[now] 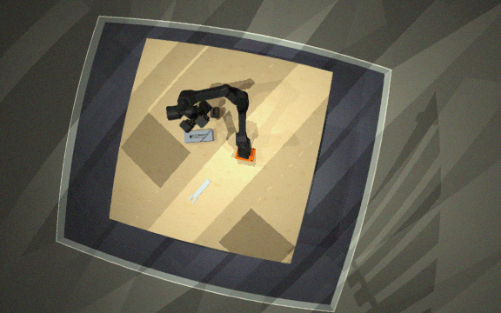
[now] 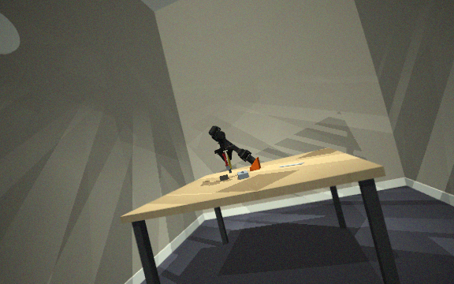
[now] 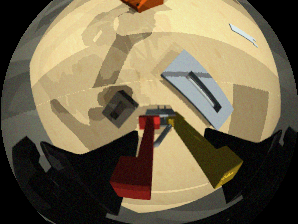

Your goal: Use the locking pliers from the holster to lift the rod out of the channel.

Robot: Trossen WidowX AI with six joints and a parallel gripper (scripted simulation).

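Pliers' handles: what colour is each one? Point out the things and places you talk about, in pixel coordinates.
One handle is red (image 3: 131,179), the other dark yellow (image 3: 214,157); best seen in the wrist view.

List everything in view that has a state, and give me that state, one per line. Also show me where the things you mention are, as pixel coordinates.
Gripper (image 1: 195,116) (image 2: 225,153) (image 3: 173,135): closed on the pliers, raised over the table.
Pliers (image 2: 226,162) (image 3: 131,184): out of the holster, handles spread.
Holster (image 1: 215,112) (image 2: 224,177) (image 3: 120,108): standing on the table, pliers removed.
Channel block (image 1: 188,140) (image 2: 243,176) (image 3: 181,62): slot facing up.
Wrench (image 1: 200,189) (image 2: 292,165) (image 3: 243,34): lying flat.
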